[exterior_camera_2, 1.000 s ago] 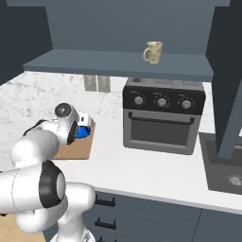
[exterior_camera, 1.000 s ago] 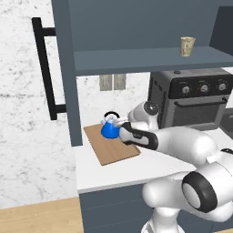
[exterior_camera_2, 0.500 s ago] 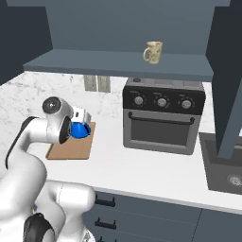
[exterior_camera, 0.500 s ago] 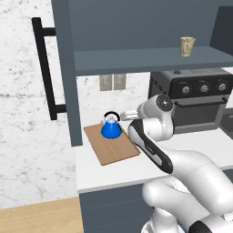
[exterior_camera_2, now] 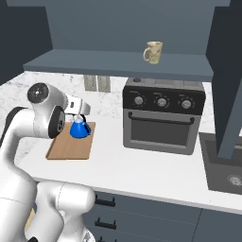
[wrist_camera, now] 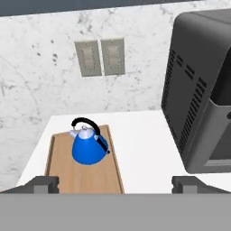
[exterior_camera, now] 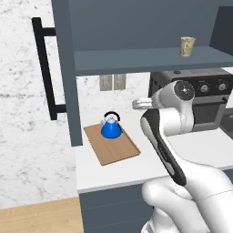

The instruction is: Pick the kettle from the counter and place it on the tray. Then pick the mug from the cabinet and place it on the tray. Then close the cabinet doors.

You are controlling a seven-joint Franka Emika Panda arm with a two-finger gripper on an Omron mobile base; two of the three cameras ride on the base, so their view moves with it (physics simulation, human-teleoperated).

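On tray (exterior_camera: 113, 150): kettle (exterior_camera: 111, 128) left standing | tool (wrist_camera: 115, 185) lifted away since earlier | fingers spread, empty

White marbled wall (wrist_camera: 40, 103) behind, with 2 grey outlet plates (wrist_camera: 100, 57) at 12 o'clock. Dark toaster oven (exterior_camera_2: 163, 122) with 3 knobs at 3 o'clock. Sink (exterior_camera_2: 227, 171) at far right. Wood floor (exterior_camera: 36, 218) at 7 o'clock.

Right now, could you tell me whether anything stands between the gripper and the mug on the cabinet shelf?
Nothing visible blocks it. The mug stands alone on the open cabinet shelf above the oven; the open gripper hangs over the counter, facing the kettle on the tray.
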